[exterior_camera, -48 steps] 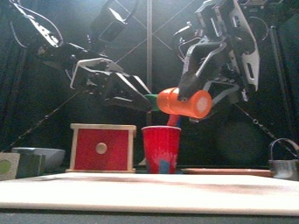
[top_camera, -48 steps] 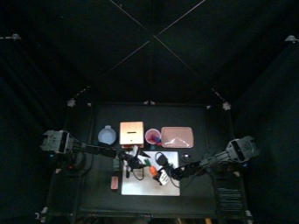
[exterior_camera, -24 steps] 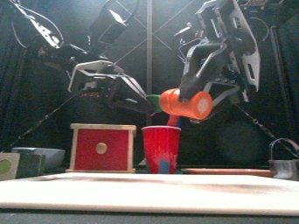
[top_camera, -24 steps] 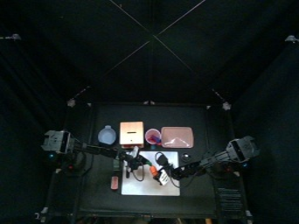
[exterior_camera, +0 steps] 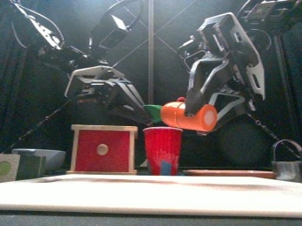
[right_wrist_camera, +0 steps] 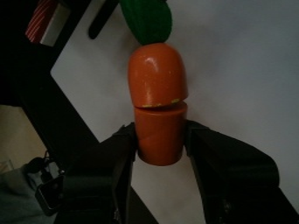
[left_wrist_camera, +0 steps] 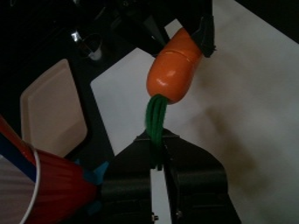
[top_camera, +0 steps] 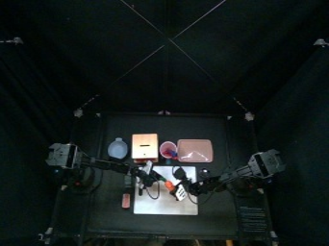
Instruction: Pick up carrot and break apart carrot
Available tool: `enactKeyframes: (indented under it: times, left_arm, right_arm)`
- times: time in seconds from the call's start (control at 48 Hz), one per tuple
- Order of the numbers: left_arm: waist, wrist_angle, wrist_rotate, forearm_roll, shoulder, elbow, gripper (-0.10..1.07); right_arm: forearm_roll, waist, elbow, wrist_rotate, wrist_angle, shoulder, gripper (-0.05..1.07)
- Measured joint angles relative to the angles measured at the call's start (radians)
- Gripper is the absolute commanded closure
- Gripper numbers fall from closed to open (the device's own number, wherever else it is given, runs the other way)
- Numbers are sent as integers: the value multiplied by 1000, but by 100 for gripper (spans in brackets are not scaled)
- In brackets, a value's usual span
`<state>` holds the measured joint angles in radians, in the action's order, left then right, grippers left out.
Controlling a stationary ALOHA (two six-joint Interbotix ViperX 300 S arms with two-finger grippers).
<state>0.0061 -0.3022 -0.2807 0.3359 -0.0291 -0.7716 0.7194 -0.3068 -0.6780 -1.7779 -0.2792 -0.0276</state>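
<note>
The carrot [exterior_camera: 186, 115] hangs level in the air above the white board, held between both arms. Its orange body [right_wrist_camera: 158, 87] shows a seam across the middle, and its green top [left_wrist_camera: 155, 122] points toward the left arm. My left gripper [left_wrist_camera: 158, 147] is shut on the green top. My right gripper [right_wrist_camera: 162, 144] is shut on the thick orange end, one jaw on each side. In the top view both grippers meet over the white board [top_camera: 161, 204].
Behind the board stand a red cup [exterior_camera: 163, 150] and a red wooden box [exterior_camera: 102, 148]. A pink tray [top_camera: 194, 149] lies at the back right. A small reddish block [top_camera: 126, 200] lies left of the board. A dark container [exterior_camera: 287, 163] stands at the far right.
My left gripper has come in and shut on the carrot's green top. The carrot, still in the right gripper, has sunk slightly.
</note>
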Motion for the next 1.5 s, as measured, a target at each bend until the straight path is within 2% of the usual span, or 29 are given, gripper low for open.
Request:
enactKeyframes:
  times: [1.229, 1.375, 1.5]
  left_arm:
    - [0, 0, -2, 0, 3, -8, 61]
    - [11, 3, -2, -2, 15, -17, 61]
    - [11, 18, -2, 0, 20, -18, 61]
  right_arm:
    - [-35, -41, -15, -11, -3, 0, 52]
    - [-46, -86, -21, -12, -3, 8, 52]
    - [-52, -86, -21, -12, -5, 8, 52]
